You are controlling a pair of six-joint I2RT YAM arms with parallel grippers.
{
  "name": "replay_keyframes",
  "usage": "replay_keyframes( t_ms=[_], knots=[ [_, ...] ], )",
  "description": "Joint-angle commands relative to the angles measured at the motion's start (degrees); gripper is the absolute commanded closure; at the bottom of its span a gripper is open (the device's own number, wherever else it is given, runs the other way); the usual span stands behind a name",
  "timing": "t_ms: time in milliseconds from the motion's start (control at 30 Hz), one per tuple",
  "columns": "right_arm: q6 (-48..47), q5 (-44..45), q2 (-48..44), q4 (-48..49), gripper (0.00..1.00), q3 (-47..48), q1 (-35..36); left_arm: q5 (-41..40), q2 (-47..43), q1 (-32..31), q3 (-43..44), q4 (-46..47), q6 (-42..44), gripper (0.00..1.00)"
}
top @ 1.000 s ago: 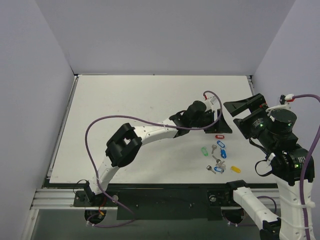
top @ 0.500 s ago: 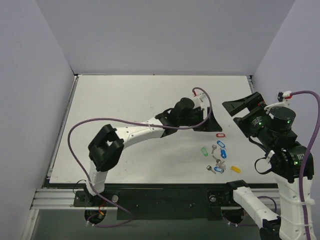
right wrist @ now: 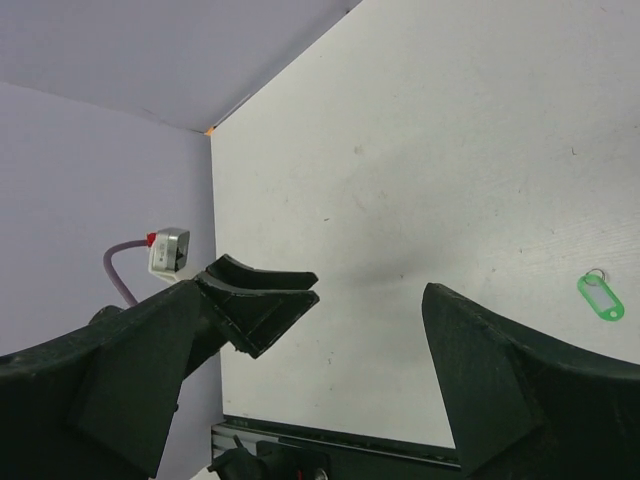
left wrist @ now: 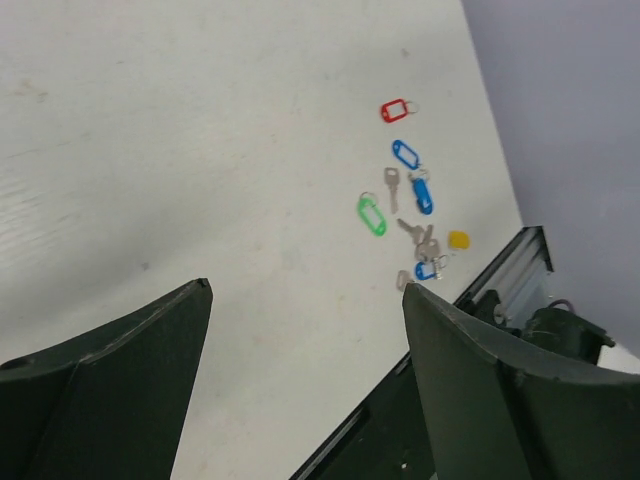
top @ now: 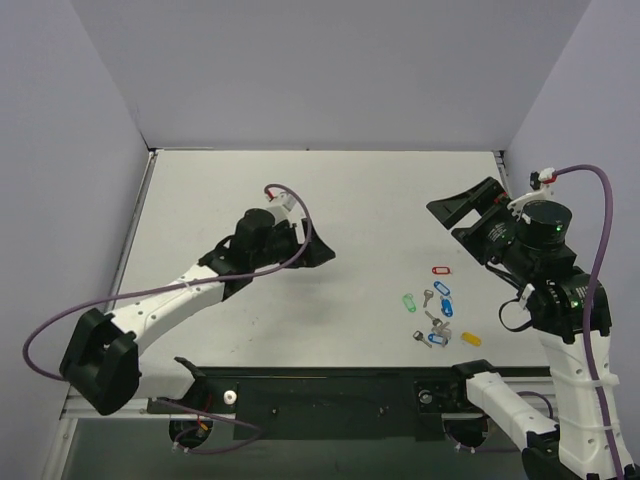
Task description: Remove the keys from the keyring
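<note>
The red keyring tag (top: 439, 270) lies flat on the table, right of centre, with its thin ring at one end. It also shows in the left wrist view (left wrist: 396, 109). I cannot make out a key on its ring. My left gripper (top: 318, 250) is open and empty over the table's middle, well left of the tag; its jaws (left wrist: 307, 288) stand wide apart. My right gripper (top: 444, 220) is open and empty, raised behind and right of the tag; its jaws (right wrist: 360, 290) also stand wide apart.
Near the red tag lie a green tag (top: 407, 301), a loose key (top: 427, 297), blue tags (top: 446, 298), more keys (top: 432, 320), another blue tag (top: 435, 340) and a yellow tag (top: 470, 338). The table's front edge rail (top: 330, 375) is close by.
My left arm has swung far left, away from the red tag, which stays on the table. My right gripper has shifted slightly up and left.
</note>
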Motion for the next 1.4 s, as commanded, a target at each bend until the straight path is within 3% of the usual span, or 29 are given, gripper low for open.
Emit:
replay_keyframes(
  t_ms=[0,267,433,533,700,967,1133,1233,1367],
  knots=[
    [-2.2,-0.6,0.0,3.3,0.12,-0.9,0.7,-4.1,-10.1,4.1,-4.4,-8.2,7.9,0.12],
    [-5.3,-1.9,-1.1,5.9,0.11,-6.3,1.5,-9.4,-28.8,11.6,-8.4,-22.2,18.7,0.08],
    [-5.7,-0.4,-2.5,7.3,0.11,-11.5,1.5,-14.0,-35.8,13.6,-10.7,-27.3,22.8,0.03],
    [-7.9,1.1,-3.2,7.1,0.11,-13.6,1.7,-19.0,-38.2,13.6,-11.5,-26.7,24.2,0.03],
    [-10.2,3.4,-4.6,5.8,0.11,-15.9,2.0,-37.6,-40.2,14.9,-17.3,-22.5,26.4,0.03],
    [-10.8,3.3,-7.7,6.4,0.11,-18.0,2.0,-43.6,-39.9,22.7,-26.5,-5.7,31.0,0.03],
    [-10.1,2.9,-7.6,5.2,0.11,-18.5,2.2,-39.8,-34.2,29.3,-30.0,10.3,32.2,0.03],
    [-9.3,2.1,-7.7,4.5,0.11,-19.0,2.3,-39.1,-29.1,32.9,-32.6,17.6,28.3,0.03],
    [-9.4,1.8,-9.3,4.2,0.11,-19.6,2.3,-35.9,-23.9,37.5,-37.8,35.0,26.3,0.03]
  ],
)
